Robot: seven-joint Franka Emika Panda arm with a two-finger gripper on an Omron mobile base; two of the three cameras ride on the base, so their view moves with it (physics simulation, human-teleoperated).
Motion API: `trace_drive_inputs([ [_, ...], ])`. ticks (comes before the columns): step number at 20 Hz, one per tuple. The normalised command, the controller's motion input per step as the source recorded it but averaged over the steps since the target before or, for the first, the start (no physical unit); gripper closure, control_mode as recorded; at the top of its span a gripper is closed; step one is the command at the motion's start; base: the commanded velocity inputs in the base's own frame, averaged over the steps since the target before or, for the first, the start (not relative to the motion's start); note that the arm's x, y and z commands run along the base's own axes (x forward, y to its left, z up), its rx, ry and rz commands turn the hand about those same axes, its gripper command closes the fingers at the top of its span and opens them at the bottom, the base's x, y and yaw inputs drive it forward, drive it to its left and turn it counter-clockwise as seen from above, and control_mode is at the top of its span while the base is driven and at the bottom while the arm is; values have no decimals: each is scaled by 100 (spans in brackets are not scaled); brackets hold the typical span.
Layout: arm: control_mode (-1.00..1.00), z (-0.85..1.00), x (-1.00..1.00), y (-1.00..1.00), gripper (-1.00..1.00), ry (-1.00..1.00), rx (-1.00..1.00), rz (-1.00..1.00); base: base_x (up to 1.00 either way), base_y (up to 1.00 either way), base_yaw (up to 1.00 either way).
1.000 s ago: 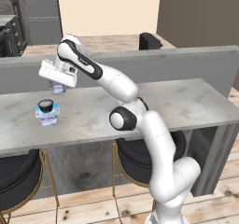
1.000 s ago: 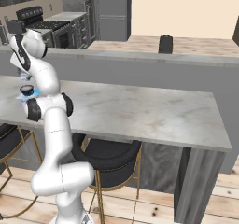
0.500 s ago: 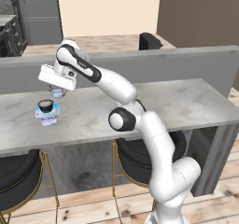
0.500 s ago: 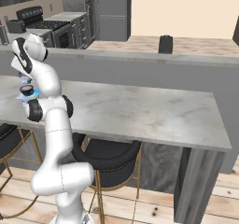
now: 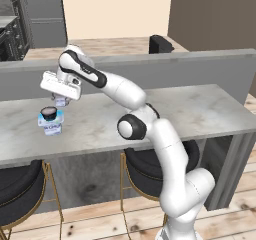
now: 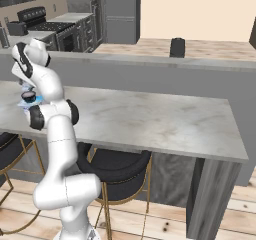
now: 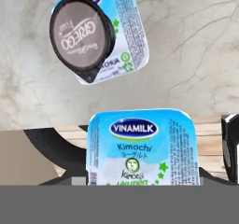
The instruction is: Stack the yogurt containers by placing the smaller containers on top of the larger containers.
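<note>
Hand view: fingers (image 7: pixel 142 190) are pinching the tiny pale-blue pack (image 7: pixel 142 148) above the marble desk (image 7: pixel 196 55).
Left base view is showing the dark cup (image 5: pixel 49 112) sitting on the boxy tub (image 5: pixel 50 124) on the desk, just beside the held pack (image 5: pixel 61 101).

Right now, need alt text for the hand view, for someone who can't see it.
A small pale-blue Vinamilk pack sits close at the bottom centre of the view. Beyond it on the marble counter, a dark round cup rests on top of a larger pale-blue-and-white tub.
</note>
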Motion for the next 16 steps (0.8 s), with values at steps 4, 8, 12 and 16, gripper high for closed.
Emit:
trace_drive_inputs([
  [4, -100, -27, 6, 23, 100, 0, 0, -1, 0, 0, 0],
  [8, -100, -18, 11, 24, 100, -2, 0, -2, 0, 0, 0],
  [12, -100, -6, 32, 9, 100, -7, 0, -3, 0, 0, 0],
  [16, -100, 0, 39, 1, 100, -11, 0, -3, 0, 0, 0],
])
